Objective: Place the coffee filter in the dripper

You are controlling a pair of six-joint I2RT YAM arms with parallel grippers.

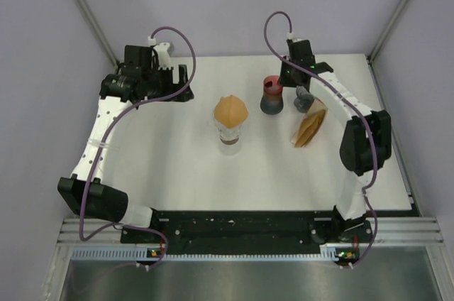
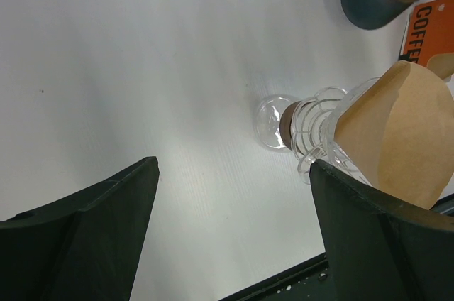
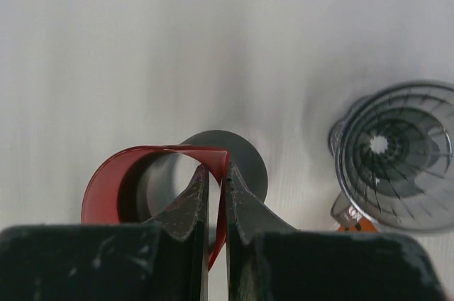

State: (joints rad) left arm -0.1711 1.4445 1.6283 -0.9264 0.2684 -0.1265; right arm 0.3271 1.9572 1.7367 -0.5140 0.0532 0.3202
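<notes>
**Paper cone on glass, red rim pinched**

The brown paper coffee filter (image 2: 397, 138), a creased cone, sits on a clear ribbed glass vessel (image 2: 312, 134) mid-tabletop (image 1: 163, 159). The grey, spiral-ribbed plastic dripper (image 3: 394, 155) stands apart, beside a dark cup (image 1: 272, 99). The right gripper (image 3: 216, 173) has its fingers clenched on the cup's thin red rim. The left gripper (image 2: 234, 165) has its fingers spread wide, holding nothing.
</notes>
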